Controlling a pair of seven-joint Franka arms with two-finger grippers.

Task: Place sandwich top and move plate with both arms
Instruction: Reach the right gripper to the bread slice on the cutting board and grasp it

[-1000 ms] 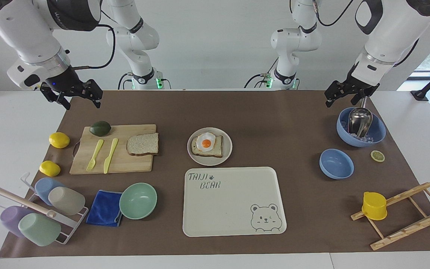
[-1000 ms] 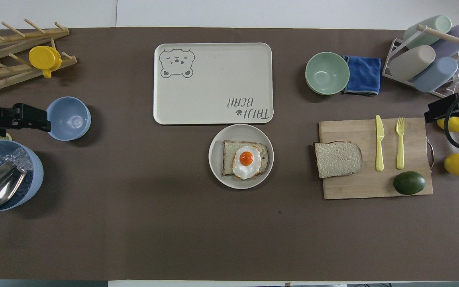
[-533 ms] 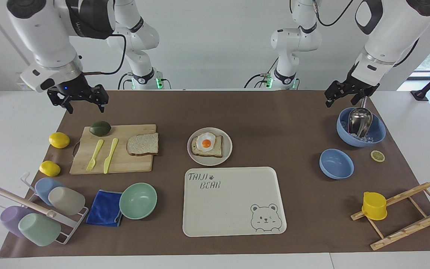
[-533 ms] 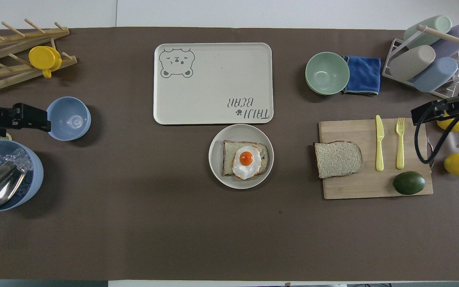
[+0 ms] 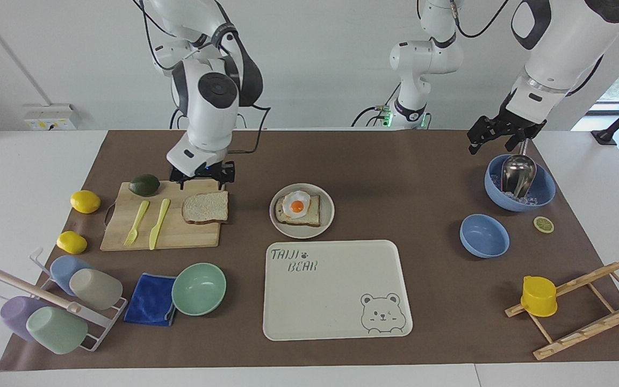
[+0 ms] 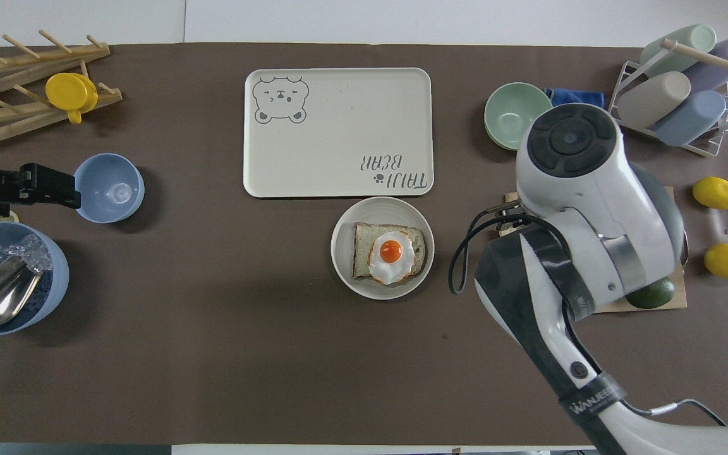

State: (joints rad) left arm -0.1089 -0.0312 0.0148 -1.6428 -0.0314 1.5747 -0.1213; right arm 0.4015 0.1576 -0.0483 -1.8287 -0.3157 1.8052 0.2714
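The right gripper has swung in from upper left, open and empty (left gripper likewise); the bread slice lies flat, speckled, brown-crusted.

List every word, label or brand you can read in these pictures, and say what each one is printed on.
"TAIJI BEAR", with a paw print after the first word: on the tray, in the corner nearest the plate.
"WANJEE...", cut off at the end: on a dark band round the right arm, in the overhead view.
Small logos on the arms in the facing view: not readable.
No numbers.
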